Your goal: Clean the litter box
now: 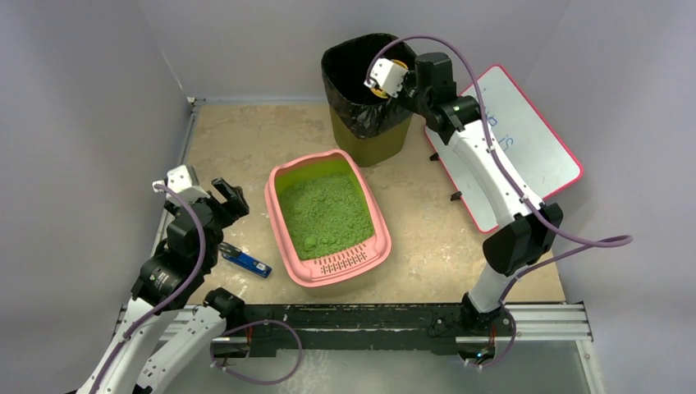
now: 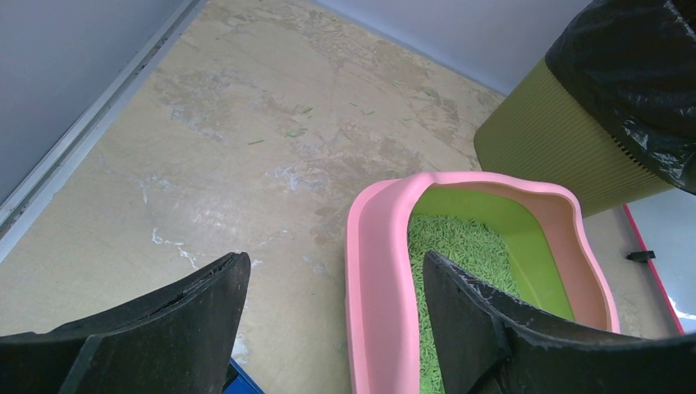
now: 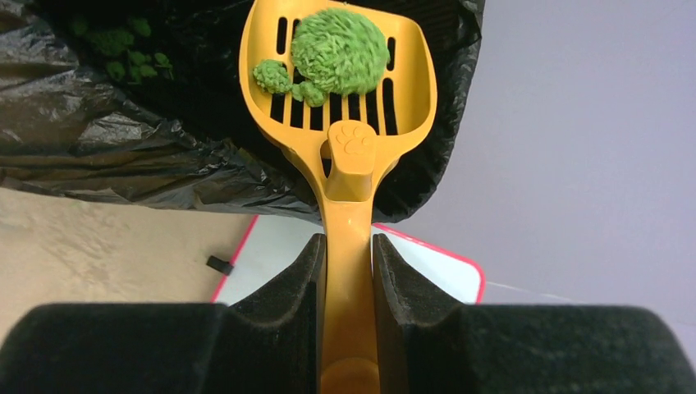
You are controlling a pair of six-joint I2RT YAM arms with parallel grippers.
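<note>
Two arms in view. The left gripper (image 1: 231,199) hangs near the left edge of the table (image 1: 238,139), jaws spread wide with nothing between them. In the top view it sits clear of the litter box.

A small blue and black object (image 1: 244,261) lies flat toward the near-left corner, between the left arm and the box. I cannot tell what it is.

The litter box (image 1: 283,246), a pink tray, sits in the middle of the table, turned slightly, its slotted lip (image 1: 345,264) facing the near edge. Green litter (image 1: 324,209) covers the floor of the tray, with a few lumps close to the lip.

An olive bin (image 1: 371,148) lined with a black bag (image 1: 349,90) stands at the far edge, just beyond the far end of the tray.

The right gripper (image 3: 349,246) is over the mouth of the bin, clamped tight on the handle of a yellow scoop (image 3: 351,152). The slotted bowl of the scoop carries one large green clump (image 3: 338,49) and two small ones beside it, above the bag. I see more green bits (image 3: 115,49) lying inside the bag.

A whiteboard (image 1: 529,156) with a pink-red frame sits by the right edge, under the right arm.
</note>
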